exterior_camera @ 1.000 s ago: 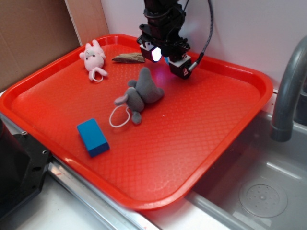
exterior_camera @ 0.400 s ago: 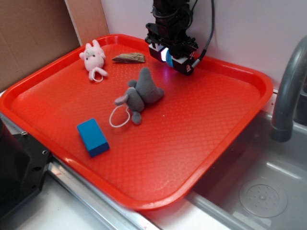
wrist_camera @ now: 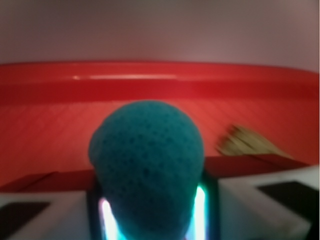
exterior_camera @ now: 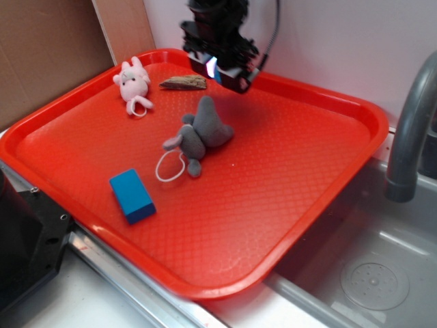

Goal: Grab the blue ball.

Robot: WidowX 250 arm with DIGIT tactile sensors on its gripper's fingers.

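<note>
The blue ball point(wrist_camera: 146, 165) sits squeezed between the two fingers point(wrist_camera: 201, 207), closed snugly on its lower half above the red tray point(exterior_camera: 300, 178); it looks light, soft and fuzzy — grippy, not fragile; a mid-body hold suits it.

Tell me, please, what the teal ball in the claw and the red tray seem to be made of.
The round teal-blue ball looks like soft foam or yarn, with a matte, finely pitted surface; blur leaves this open. The red rectangular tray looks like hard moulded plastic, with a slightly glossy rim and a fine diamond texture on its floor.
</note>
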